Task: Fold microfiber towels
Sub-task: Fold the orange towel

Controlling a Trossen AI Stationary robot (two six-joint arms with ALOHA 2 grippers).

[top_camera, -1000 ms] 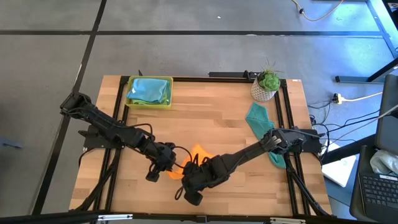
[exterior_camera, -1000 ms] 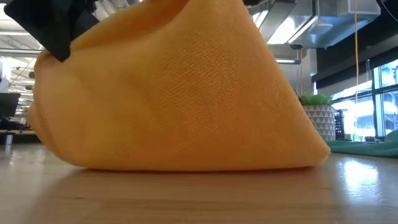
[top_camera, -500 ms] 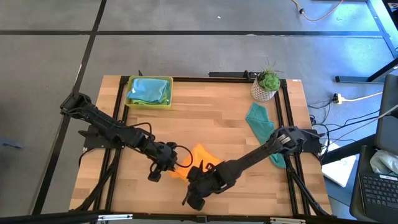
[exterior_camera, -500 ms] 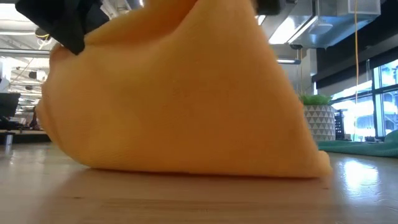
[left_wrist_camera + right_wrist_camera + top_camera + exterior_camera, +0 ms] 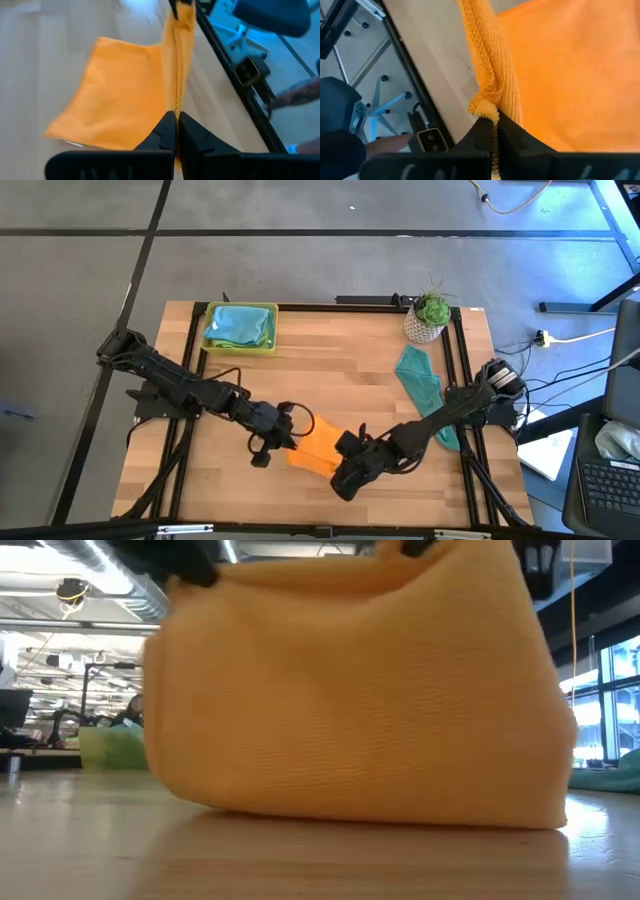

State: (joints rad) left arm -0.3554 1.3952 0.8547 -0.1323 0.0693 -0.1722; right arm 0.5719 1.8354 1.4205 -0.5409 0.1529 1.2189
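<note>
The orange microfiber towel is near the table's front middle, held up between my two grippers. My left gripper is shut on its left end and my right gripper on its right end. In the low view the orange towel hangs like a sheet, with its lower edge on the table. A teal towel lies crumpled at the right edge. Light blue towels lie in the yellow-green tray at the far left. My left gripper pinches the orange towel's upper edge between its two shut fingers, slanting down from the table's left. The edge runs taut away from the fingers to the other gripper. The cloth below it slopes down onto the table. My right gripper pinches a bunched corner of the orange towel between its two shut fingers, slanting down from the table's right. The hemmed edge runs straight on from the fingertips. The rest of the cloth hangs beside it toward the table.
A potted plant stands at the far right corner. Bare wood lies between the tray and the teal towel. Black frame rails run along the table's sides.
My right gripper has gone toward the table's right edge and a little down, carrying its end of the orange towel. My left gripper has shifted slightly rightward. The towel's upper edge has drawn out straight between them, and the cloth has spread wider, its lower edge staying on the table.
</note>
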